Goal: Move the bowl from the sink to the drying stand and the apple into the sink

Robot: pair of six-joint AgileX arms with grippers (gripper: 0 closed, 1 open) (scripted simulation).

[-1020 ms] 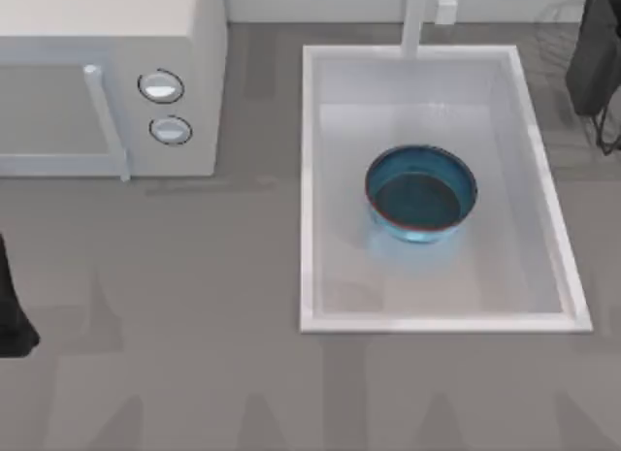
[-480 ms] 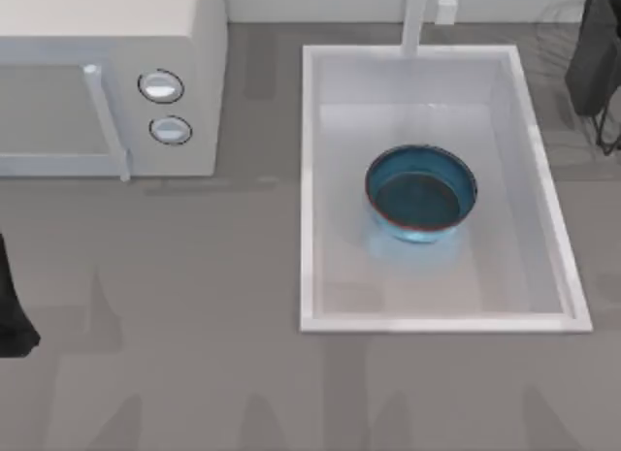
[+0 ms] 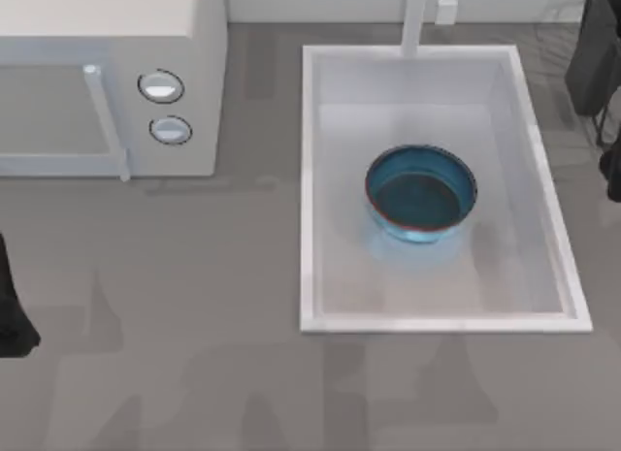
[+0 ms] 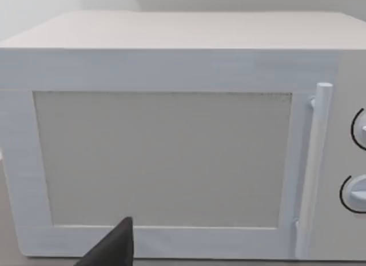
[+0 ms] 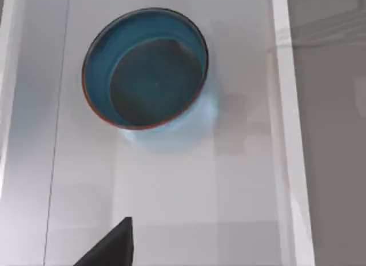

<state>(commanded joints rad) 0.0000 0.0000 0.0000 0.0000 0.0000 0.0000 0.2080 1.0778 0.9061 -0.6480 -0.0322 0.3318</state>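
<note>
Blue bowl (image 3: 421,193) upright, mid-sink (image 3: 309,179)

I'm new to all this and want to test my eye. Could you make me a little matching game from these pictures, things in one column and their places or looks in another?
Things:
1. bowl
2. microwave
3. tap post
4. sink

Places or looks:
A. stands at the sink's far rim
B. blue, sits inside the sink
C. white box with two round knobs, at the table's left
D. white basin, right of the microwave

Pairs: 1-B, 2-C, 3-A, 4-D
</note>
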